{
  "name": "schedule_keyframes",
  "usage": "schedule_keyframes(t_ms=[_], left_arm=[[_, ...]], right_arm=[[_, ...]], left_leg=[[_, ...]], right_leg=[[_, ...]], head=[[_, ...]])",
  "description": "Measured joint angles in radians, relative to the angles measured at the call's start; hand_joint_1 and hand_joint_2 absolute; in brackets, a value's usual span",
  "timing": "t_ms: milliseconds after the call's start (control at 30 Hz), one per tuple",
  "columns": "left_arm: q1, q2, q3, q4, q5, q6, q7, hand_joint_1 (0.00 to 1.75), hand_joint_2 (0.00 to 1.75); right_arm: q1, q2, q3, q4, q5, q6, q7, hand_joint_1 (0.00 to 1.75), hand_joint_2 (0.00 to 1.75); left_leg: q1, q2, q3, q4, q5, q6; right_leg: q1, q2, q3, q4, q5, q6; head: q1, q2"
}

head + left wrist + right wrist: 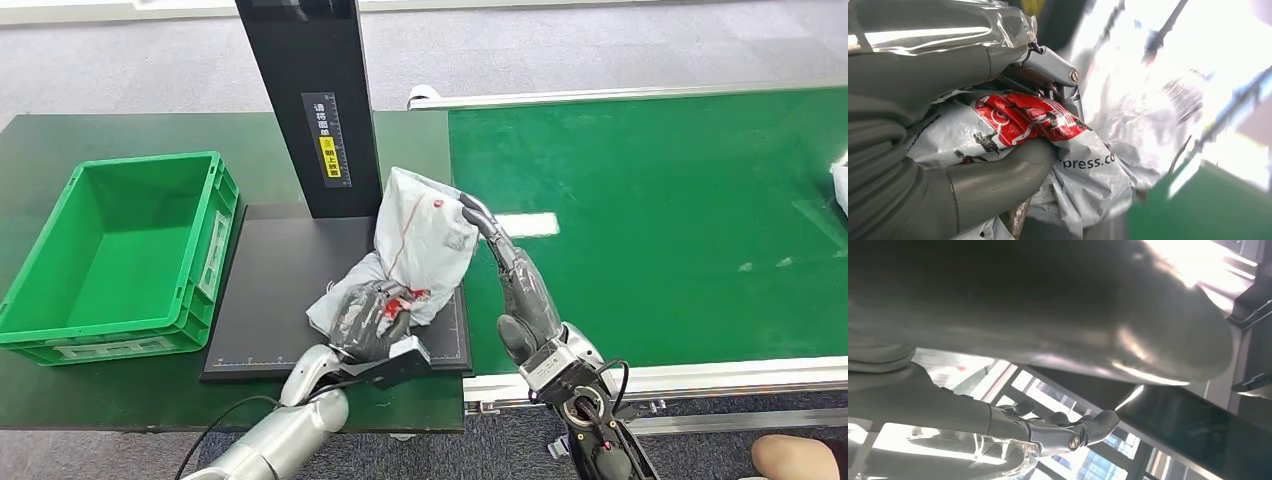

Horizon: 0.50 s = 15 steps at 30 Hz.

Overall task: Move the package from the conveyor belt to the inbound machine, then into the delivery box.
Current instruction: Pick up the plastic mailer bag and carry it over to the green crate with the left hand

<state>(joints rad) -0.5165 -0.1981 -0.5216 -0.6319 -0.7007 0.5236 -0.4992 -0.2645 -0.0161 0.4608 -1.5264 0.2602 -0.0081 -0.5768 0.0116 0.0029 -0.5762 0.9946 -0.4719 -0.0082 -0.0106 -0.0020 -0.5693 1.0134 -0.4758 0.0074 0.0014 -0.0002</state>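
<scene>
A crumpled grey-white plastic package [420, 235] with red print is held up by my left hand above the black plate of the inbound machine [280, 290], in front of its black column [310, 100]. My left hand [365, 320] grips the package's lower end; the left wrist view shows the thumb [998, 177] pressed under the red print of the package [1088, 170]. My right hand [510, 265] reaches in from the conveyor side with its fingers stretched out, the fingertips near the package's upper right edge. The right wrist view shows those fingers [1068, 432] extended and holding nothing.
The empty green delivery box [110, 250] stands on the dark table left of the machine plate. The green conveyor belt [650, 220] runs on the right, with another pale package [840, 185] at its far right edge. A person's knee [790, 455] shows at the bottom right.
</scene>
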Motion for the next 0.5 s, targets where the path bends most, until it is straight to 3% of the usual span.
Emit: schedule_keyframes(t_ms=[100,233,500], left_arm=[[0.027,0.055,0.049,-0.208,-0.004,0.061,0.027,1.75,1.75],[0.04,0.127,0.139,-0.437,-0.009,0.066,0.073,1.75,1.75],[0.114,0.233,0.389,-0.622,0.064,0.125,0.024,1.75,1.75]], right_arm=[[0.014,-0.007,-0.008,-0.003,0.0,-0.025,0.004,0.0,0.0],[0.033,-0.018,-0.025,-0.017,0.001,-0.052,0.016,0.0,0.0],[0.089,-0.037,-0.076,-0.051,0.007,-0.067,0.02,0.0,0.0]], left_leg=[[0.0,0.001,-0.002,0.0,0.0,0.0],[0.001,0.001,-0.004,0.0,0.0,0.0],[0.001,0.003,-0.005,0.0,0.0,0.0]], right_leg=[[0.0,0.001,-0.002,0.0,0.0,0.0],[0.001,0.001,-0.004,0.0,0.0,0.0],[0.001,0.002,-0.006,0.0,0.0,0.0]], head=[[0.0,0.0],[0.0,0.0],[0.0,0.0]])
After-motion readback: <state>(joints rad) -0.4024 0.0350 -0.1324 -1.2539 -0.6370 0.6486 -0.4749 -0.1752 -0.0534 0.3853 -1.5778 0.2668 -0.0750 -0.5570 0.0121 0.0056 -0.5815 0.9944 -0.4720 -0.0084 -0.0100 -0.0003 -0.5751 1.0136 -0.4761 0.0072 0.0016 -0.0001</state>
